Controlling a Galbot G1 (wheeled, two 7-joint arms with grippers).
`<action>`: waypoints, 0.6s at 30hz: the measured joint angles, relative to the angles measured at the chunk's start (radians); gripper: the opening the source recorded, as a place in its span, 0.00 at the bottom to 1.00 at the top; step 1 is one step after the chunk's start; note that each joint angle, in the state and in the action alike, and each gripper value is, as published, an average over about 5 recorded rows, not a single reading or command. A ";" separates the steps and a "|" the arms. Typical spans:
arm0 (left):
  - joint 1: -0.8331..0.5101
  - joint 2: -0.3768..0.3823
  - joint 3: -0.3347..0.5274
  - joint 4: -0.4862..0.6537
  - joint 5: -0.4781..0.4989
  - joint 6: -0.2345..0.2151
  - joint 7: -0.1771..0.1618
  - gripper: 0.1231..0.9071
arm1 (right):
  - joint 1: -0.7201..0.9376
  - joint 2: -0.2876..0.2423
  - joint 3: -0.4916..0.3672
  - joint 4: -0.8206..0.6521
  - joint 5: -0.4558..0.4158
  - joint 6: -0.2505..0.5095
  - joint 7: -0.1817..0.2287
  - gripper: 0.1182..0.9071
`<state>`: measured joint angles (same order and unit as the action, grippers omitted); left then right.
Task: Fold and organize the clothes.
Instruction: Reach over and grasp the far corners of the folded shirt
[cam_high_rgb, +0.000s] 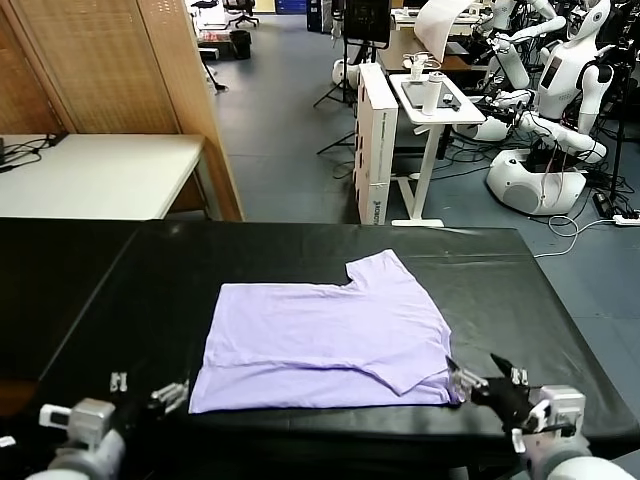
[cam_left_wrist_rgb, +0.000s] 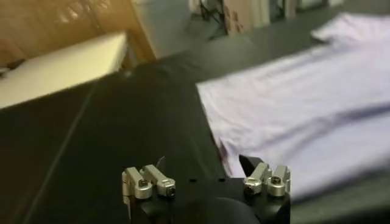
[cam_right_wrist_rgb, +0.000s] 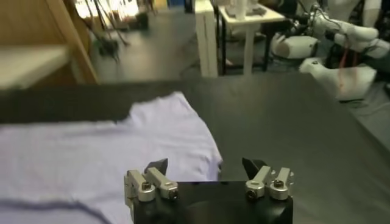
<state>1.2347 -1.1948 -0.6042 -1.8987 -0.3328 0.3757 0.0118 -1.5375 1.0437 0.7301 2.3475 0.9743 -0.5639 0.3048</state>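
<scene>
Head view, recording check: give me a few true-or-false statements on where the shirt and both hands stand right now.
1. The lavender T-shirt lies on the black table. True.
2. The left hand grips the shirt's hem. False: its fingers stand open, empty, off the shirt's near left corner.
3. The right hand is open by the shirt's near right corner. True.
4. The shirt is rolled into a ball. False: it lies flat, with one sleeve spread toward the far side and a layer folded over.
5. A white table stands beyond the black one on the robot's left. True.
</scene>
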 joint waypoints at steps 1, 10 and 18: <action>-0.015 0.004 0.011 0.016 0.001 0.002 -0.002 1.00 | 0.028 -0.005 -0.006 -0.023 0.000 0.015 -0.016 1.00; -0.112 0.031 0.102 0.116 -0.007 0.063 -0.017 1.00 | 0.273 -0.052 -0.137 -0.271 -0.201 0.074 -0.157 1.00; -0.150 0.037 0.150 0.156 -0.010 0.114 -0.013 1.00 | 0.522 -0.028 -0.328 -0.503 -0.368 0.072 -0.199 1.00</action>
<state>1.0843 -1.1576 -0.4544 -1.7428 -0.3431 0.4899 -0.0010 -1.0151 1.0152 0.4026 1.8446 0.6059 -0.4922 0.1054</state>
